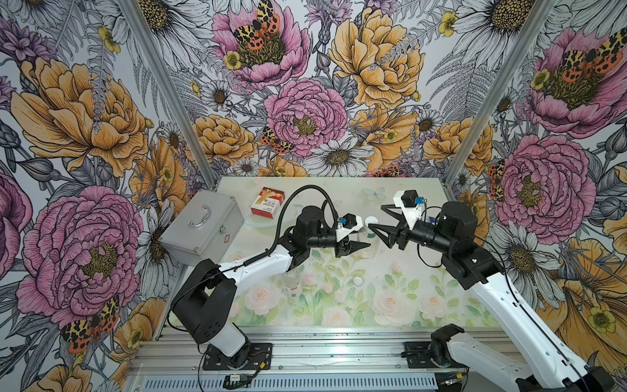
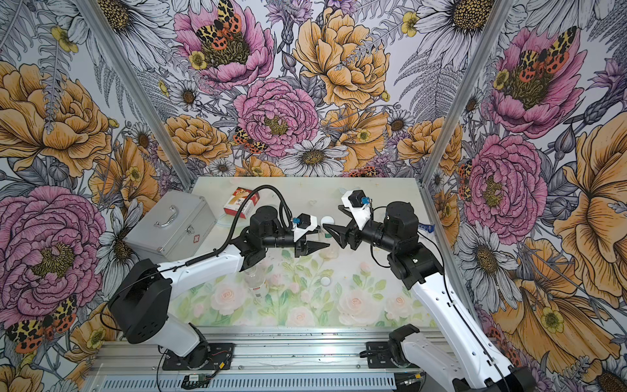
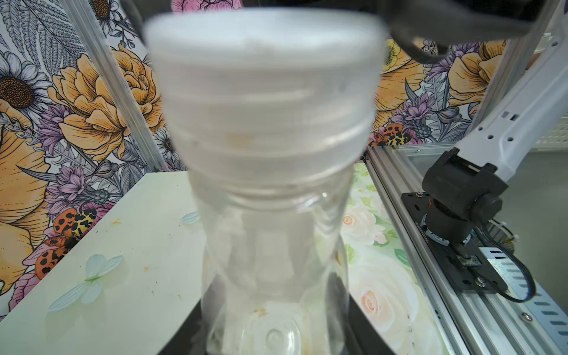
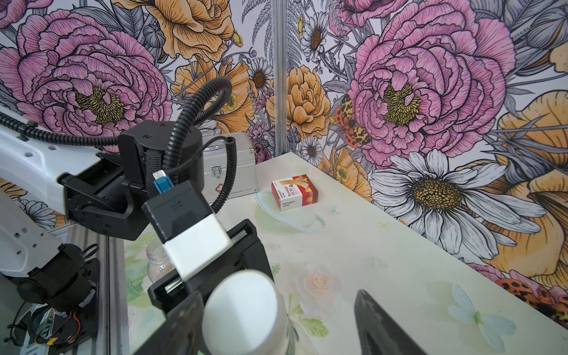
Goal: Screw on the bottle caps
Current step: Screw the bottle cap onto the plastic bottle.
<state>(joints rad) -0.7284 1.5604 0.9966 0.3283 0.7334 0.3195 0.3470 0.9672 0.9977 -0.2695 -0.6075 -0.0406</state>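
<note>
Two bottles [image 1: 369, 252] [image 1: 291, 283], two white caps [image 1: 372, 220] [image 1: 357, 280]: one mounted, one loose.

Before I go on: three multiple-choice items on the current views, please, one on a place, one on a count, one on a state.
1. Where is the loose cap?
A) lying on the table between the arms
B) on a bottle neck
C) in a gripper

2. How many white caps show in a top view?
A) one
B) two
C) three

3. How do the right gripper's jaws stand?
A) shut on the loose cap
B) open, astride the capped bottle's top
C) shut, empty

1 A: it lies on the table, apart from the uncapped bottle.
2 B: the loose one plus the cap atop the capped bottle, which the left gripper clamps.
3 B: the right wrist view shows a gap between one jaw and that cap.
</note>
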